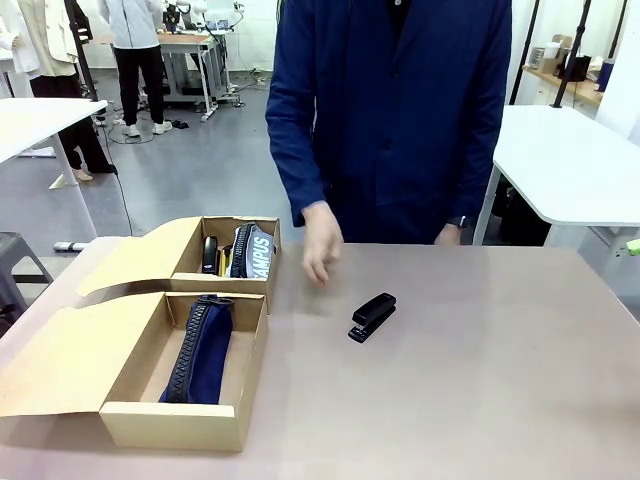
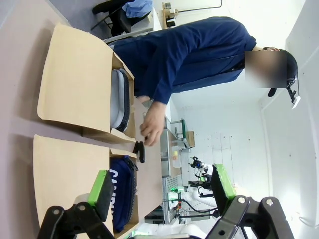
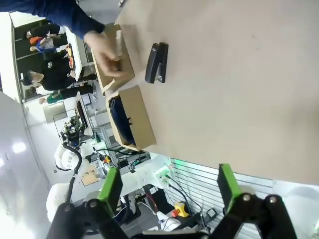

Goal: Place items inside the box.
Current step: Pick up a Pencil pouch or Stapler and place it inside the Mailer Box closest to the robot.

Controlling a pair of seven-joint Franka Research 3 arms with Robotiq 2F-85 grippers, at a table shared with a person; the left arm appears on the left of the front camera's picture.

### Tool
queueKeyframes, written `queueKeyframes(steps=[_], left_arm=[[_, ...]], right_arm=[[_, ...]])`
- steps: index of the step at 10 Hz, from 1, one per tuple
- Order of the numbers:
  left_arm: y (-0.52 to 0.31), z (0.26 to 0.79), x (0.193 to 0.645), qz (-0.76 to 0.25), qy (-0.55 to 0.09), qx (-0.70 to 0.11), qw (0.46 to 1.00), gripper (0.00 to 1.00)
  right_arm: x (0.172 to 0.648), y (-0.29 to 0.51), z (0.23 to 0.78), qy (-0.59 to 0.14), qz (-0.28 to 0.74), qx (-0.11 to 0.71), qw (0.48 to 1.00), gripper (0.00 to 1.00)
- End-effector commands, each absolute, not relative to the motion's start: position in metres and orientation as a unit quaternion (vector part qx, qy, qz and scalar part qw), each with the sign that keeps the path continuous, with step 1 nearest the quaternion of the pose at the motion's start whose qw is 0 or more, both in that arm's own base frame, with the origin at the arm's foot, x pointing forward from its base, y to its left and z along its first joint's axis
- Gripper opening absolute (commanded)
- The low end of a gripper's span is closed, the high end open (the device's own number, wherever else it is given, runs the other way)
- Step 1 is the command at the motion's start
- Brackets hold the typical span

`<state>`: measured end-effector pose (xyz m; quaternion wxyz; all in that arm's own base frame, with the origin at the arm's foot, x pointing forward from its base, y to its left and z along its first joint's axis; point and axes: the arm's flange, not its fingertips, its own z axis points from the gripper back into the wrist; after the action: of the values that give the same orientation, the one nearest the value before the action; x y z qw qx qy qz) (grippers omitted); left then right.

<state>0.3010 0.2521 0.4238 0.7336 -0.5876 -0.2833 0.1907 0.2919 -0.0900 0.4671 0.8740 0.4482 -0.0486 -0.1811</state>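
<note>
I log the left gripper (image 2: 160, 173) and right gripper (image 3: 168, 172) both spread wide, holding nothing. Boxes, two: the near box (image 1: 170, 425) holds one navy pencil case (image 1: 205, 352); the far box (image 1: 150, 250) behind it holds one CAMPUS pouch (image 1: 258, 255). One black stapler (image 1: 373, 316) lies on the table right of the near box.

Bright, even light — soft shadows, warped edges

Premises: a laboratory or workshop hall. Evidence: open grey floor (image 1: 200, 170) with a loose cable (image 1: 125, 200) trailing across it. White tables (image 1: 570, 160) stand well apart. A far workbench (image 1: 185, 45) carries equipment, and a side shelf (image 1: 565, 70) holds containers. The person (image 1: 400, 110) at the table wears a navy work coat.
</note>
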Motion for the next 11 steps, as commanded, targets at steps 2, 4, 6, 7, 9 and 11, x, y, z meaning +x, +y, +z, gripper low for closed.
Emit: queueKeyframes(steps=[2,4,6,7,9,11], left_arm=[[0.251,0.423,0.299,0.182,-0.286,-0.589,0.734,1.0],[0.251,0.423,0.299,0.182,-0.286,-0.589,0.734,1.0],[0.251,0.423,0.299,0.182,-0.286,-0.589,0.734,1.0],[0.251,0.423,0.299,0.182,-0.286,-0.589,0.734,1.0],[0.251,0.423,0.299,0.182,-0.286,-0.589,0.734,1.0],[0.251,0.423,0.299,0.182,-0.286,-0.589,0.734,1.0]], right_arm=[[0.301,-0.066,0.465,-0.039,-0.167,0.442,0.881,1.0],[0.32,-0.037,0.478,-0.032,-0.144,0.425,0.893,1.0],[0.363,0.033,0.494,-0.021,-0.132,0.368,0.92,1.0],[0.388,0.082,0.497,0.004,-0.122,0.313,0.942,1.0],[0.425,0.156,0.491,0.037,-0.116,0.229,0.966,1.0],[0.443,0.224,0.478,0.039,-0.123,0.147,0.981,1.0]])
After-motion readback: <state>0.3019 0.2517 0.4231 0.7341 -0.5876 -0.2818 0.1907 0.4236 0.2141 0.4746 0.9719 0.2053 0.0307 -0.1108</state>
